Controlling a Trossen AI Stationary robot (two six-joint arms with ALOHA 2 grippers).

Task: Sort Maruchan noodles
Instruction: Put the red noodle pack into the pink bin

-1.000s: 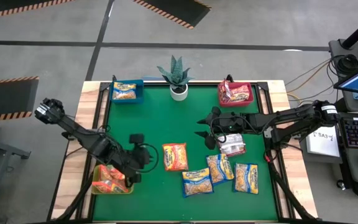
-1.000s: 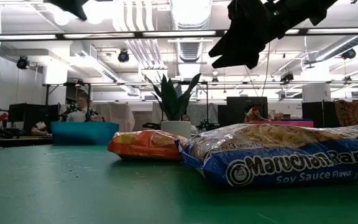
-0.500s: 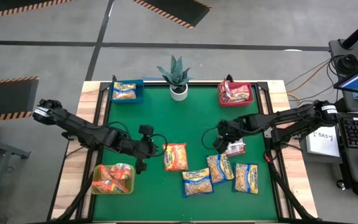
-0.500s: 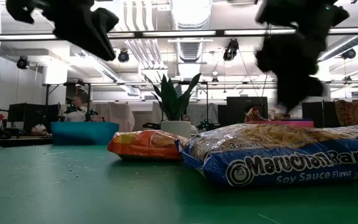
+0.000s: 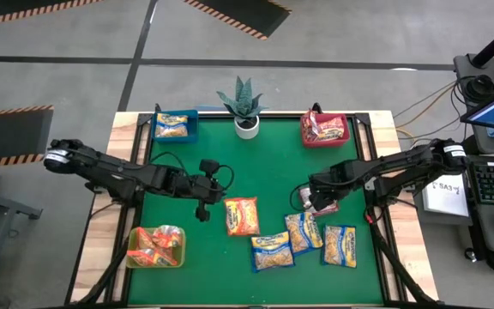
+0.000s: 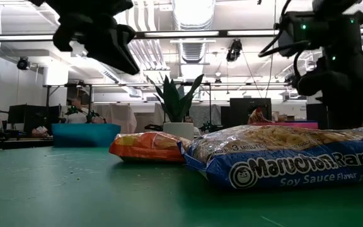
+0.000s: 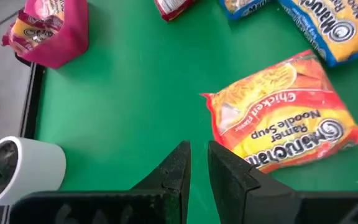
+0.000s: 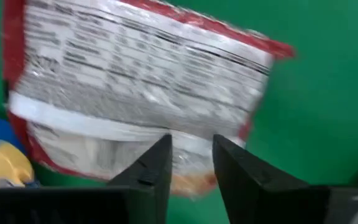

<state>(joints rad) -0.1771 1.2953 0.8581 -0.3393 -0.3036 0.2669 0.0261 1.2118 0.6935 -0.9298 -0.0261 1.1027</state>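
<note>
Four ramen packets lie flat on the green table: an orange one (image 5: pixel 241 215) and three blue-edged yellow ones (image 5: pixel 272 251) (image 5: pixel 303 232) (image 5: pixel 340 245). A silvery-grey packet with red edges (image 5: pixel 324 205) lies just beyond the blue-edged ones. My left gripper (image 5: pixel 202 210) hovers just left of the orange packet (image 7: pixel 284 115), its fingers (image 7: pixel 179 165) a narrow gap apart and holding nothing. My right gripper (image 5: pixel 305 199) stands low over the silvery-grey packet's right end, pointing down, open by a narrow gap. My right gripper (image 8: pixel 191 149) comes from above at the silvery-grey packet, which lies flat on the table. Whether its fingertips (image 8: pixel 157 158) touch the wrapper, I cannot tell.
A blue bin (image 5: pixel 176 126) at the far left, a red bin (image 5: pixel 324 129) at the far right and a yellow-green bin (image 5: pixel 155 247) at the near left each hold packets. A potted plant (image 5: pixel 245 107) stands at the far edge. Bare green table lies between the arms.
My left gripper has moved from over the yellow-green bin and swung right and farther back, toward the orange packet. My right gripper has moved right and toward the near edge and come down over the silvery-grey packet. No packet has moved.
</note>
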